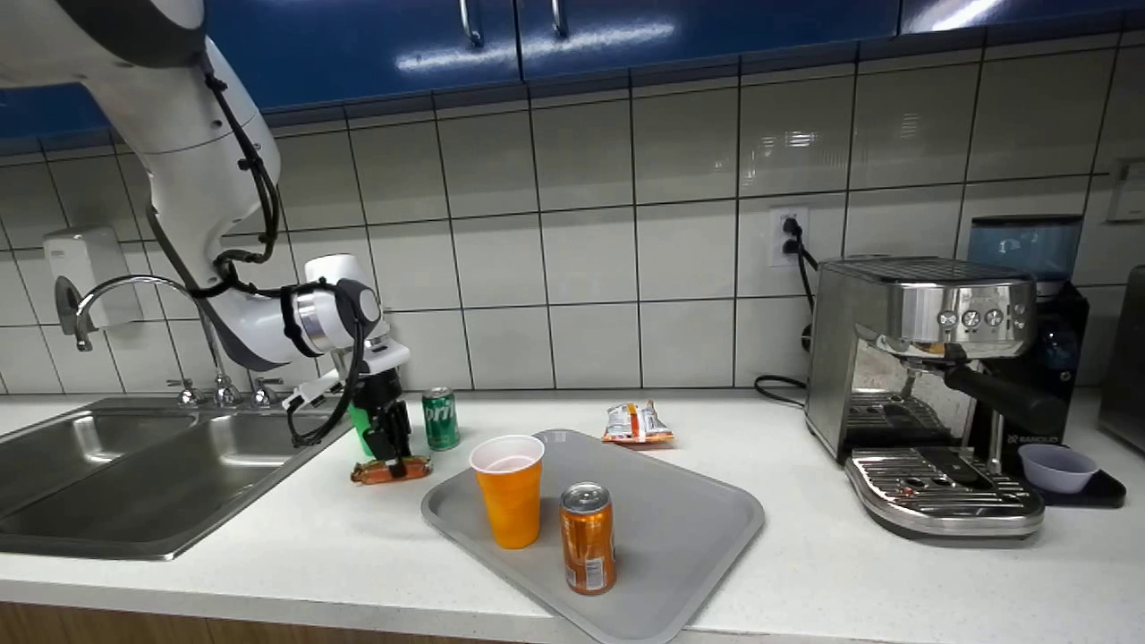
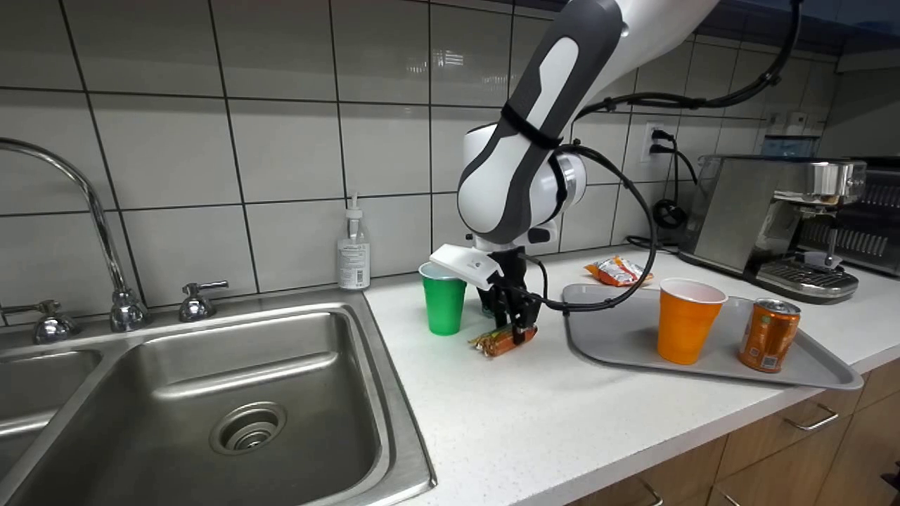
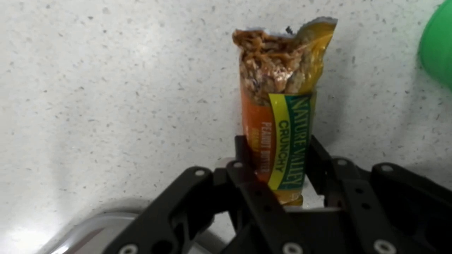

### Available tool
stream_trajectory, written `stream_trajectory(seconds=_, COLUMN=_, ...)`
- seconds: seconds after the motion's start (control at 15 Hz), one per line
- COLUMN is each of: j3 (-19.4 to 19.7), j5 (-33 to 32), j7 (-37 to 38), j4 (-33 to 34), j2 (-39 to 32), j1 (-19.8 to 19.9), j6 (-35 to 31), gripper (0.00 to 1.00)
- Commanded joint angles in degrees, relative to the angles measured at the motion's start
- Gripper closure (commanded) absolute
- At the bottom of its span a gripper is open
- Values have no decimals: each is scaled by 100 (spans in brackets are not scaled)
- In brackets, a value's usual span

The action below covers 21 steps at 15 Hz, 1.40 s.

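Gripping a wrapped granola bar (image 3: 282, 109) in the pincer (image 3: 279, 155), pressing against both long edges of its lower half, just right of centre in the wrist frame. Running almost vertically there along the long axis, pointing the flared, crimped end to the top of the frame and the other end to the bottom, reading downward in its lettering. Stretching nearly level, left of centre in an exterior view, as the granola bar (image 1: 417, 467); slanting from lower left to upper right, just below the middle in an exterior view, as the granola bar (image 2: 498, 342). Either touching the surface (image 3: 123, 88) or hovering barely above, being hard to tell which. Spotting a green cup (image 2: 444, 306) near the bar, at the middle of an exterior view, hiding its contents below the rim. Finding a green can (image 1: 440, 419) near the pincer, left of centre in an exterior view. Seeing a grey tray (image 1: 689, 537) at bottom centre, carrying an orange cup (image 1: 514, 496) and an orange can (image 1: 588, 546); showing the cup's white inner wall, hiding its bottom. Noticing a pale bowl (image 1: 1058, 470) at lower right, beside a coffee machine (image 1: 921, 300). Viewing a two-basin steel sink (image 2: 385, 386) at lower left in an exterior view
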<state>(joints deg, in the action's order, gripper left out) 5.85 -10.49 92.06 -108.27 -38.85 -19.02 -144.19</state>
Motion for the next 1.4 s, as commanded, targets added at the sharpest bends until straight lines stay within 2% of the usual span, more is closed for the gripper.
stream_trajectory(seconds=0.0, j3=45, j5=31, j7=59, j4=-434, j2=389, j1=-38, j6=10, gripper=84)
stream_trajectory(seconds=0.8, j3=53, j5=-68, j7=-95, j4=-1291, j2=1231, j1=119, j6=-62, gripper=84)
stream_trajectory(seconds=1.33, j3=62, j5=-128, j7=-271, j4=-1557, j2=1531, j1=352, j6=-176, gripper=84)
